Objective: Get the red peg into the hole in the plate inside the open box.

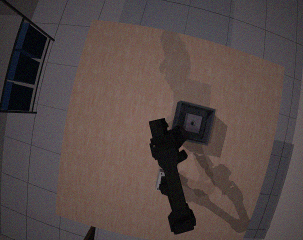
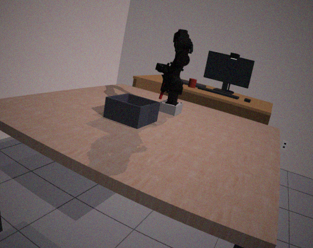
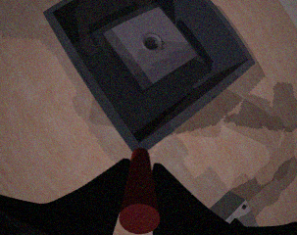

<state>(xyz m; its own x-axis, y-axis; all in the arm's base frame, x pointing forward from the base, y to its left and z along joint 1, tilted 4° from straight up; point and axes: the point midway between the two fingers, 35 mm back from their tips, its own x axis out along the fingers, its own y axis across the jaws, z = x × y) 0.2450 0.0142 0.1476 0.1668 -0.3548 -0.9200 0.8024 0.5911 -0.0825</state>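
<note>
While the black arm [image 1: 175,186] [image 2: 181,57] rises from its pale base [image 1: 160,180] [image 2: 170,108] and folds down again over the counter [image 1: 115,103] [image 2: 204,165], its fingers [image 2: 162,86] are clenched on the red peg [image 2: 161,95] [image 3: 139,191]. In the exterior view the arm stands tall, its upper joints stacked above the base and its wrist hanging lower, with the fingers pointing down and slightly aslant. The peg's red lower end pokes out below them, raised off the counter and a little tilted.

From the top, the arm reaches toward the near left corner of the open dark grey box [image 1: 210,129] [image 2: 122,112] [image 3: 84,73], its dark end part overlapping the box's edge. The wrist view shows the peg's far end lined up with a corner of the box's rim, outside the central plate; whether they touch, I cannot tell. Inside the box, the pale square plate [image 1: 198,117] [image 3: 133,29] has a round hole [image 1: 192,123] [image 3: 152,42] with no peg in it. I can read no brand, label or writing on anything.
</note>
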